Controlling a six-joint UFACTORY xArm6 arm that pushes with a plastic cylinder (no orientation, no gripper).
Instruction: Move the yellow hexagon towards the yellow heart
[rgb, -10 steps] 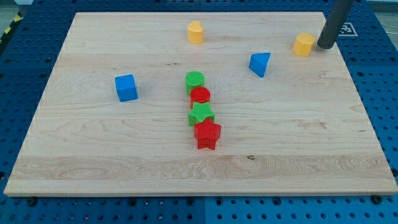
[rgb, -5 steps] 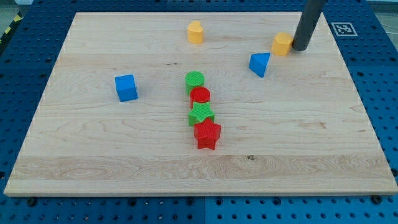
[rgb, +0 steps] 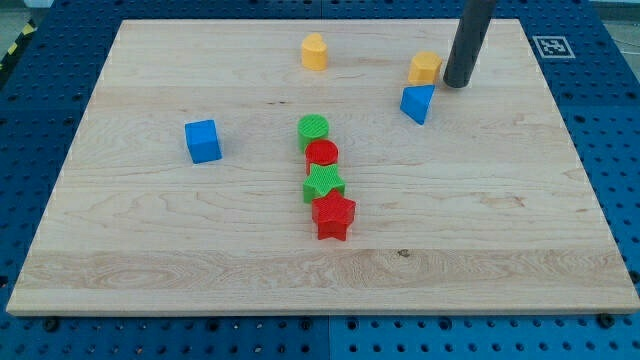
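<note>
The yellow hexagon (rgb: 425, 68) lies near the view's top right of the wooden board (rgb: 150, 230). My tip (rgb: 457, 83) stands right against its right side. The yellow heart (rgb: 315, 51) lies at the view's top centre, well to the left of the hexagon. A blue triangle (rgb: 418, 103) sits just below the hexagon, almost touching it.
A blue cube (rgb: 203, 141) lies at the view's left. In the middle, a green cylinder (rgb: 313, 129), a red cylinder (rgb: 322, 154), a green star (rgb: 324, 183) and a red star (rgb: 333, 215) stand in a touching column. A marker tag (rgb: 556, 46) lies off the board's top right.
My tip has slid to the view's left and pushed the yellow hexagon leftward, from the right edge region to just above the blue triangle. The other blocks have not moved.
</note>
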